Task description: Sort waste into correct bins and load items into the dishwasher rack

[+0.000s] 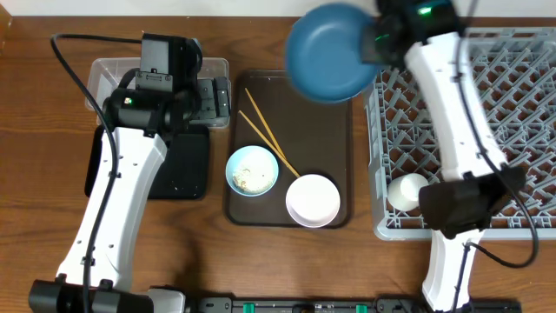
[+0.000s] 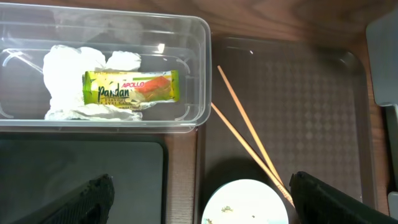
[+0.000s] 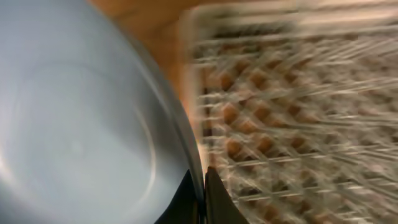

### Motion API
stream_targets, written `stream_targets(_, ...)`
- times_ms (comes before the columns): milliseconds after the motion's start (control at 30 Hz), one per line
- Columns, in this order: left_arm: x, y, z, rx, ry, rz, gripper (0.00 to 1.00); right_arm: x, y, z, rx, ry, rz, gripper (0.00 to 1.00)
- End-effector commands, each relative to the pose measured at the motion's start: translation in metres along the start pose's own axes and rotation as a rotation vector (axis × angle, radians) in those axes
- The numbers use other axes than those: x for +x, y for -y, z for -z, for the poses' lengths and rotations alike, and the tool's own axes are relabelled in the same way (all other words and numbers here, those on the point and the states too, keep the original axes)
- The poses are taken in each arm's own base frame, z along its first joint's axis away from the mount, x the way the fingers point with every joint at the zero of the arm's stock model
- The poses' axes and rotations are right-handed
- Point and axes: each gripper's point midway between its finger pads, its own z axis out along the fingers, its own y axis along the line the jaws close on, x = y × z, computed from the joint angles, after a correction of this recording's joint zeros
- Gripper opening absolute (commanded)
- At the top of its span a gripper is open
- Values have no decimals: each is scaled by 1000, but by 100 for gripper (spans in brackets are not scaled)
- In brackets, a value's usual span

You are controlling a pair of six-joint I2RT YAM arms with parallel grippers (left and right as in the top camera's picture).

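Observation:
My right gripper [image 1: 375,45] is shut on the rim of the dark blue plate [image 1: 328,50] and holds it in the air at the left edge of the grey dishwasher rack [image 1: 486,96]; the right wrist view shows the plate [image 3: 81,124], the jaws [image 3: 202,186] and the blurred rack [image 3: 298,112]. My left gripper [image 2: 199,199] is open and empty above the right end of the clear tub. Napkins [image 2: 68,81] and the snack wrapper [image 2: 130,87] lie in the clear tub [image 2: 202,74]. Two chopsticks [image 1: 265,130] and the white bowl [image 1: 313,200] rest on the brown tray. The white cup [image 1: 407,191] sits in the rack.
The shallow black tray [image 1: 182,165] lies below the clear tub, partly under my left arm. The dark brown serving tray [image 1: 334,139] lies between the bins and the rack. Bare wooden table runs along the front edge.

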Motion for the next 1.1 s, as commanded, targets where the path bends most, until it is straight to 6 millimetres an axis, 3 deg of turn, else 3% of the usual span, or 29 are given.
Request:
stream_targets(0,-6,-3,3,-16,15,2,93,-23,83,32,282,95,-28,1)
stream_targets(167,-6,-3,3,-16,15,2,93,-24,184,67,681,115,-88,1)
stream_targets(333,-6,-3,3,-16,15,2,94,-22,247,89,906,116,-149,1)
stream_targets(433,-6,-3,3,-16,15,2,94,-24,268,87,924,68,-86,1)
stream_targets(600,-6,-3,3,-16,15,2,94,-29,290,68,821,-49,146,1)
stream_targets(800,-6,-3,3,-16,15,2,94,-38,336,71,847,-4,88,1)
stream_targets(1067,-6,-3,3,-16,15,2,94,-59,366,43,823,-26,297,1)
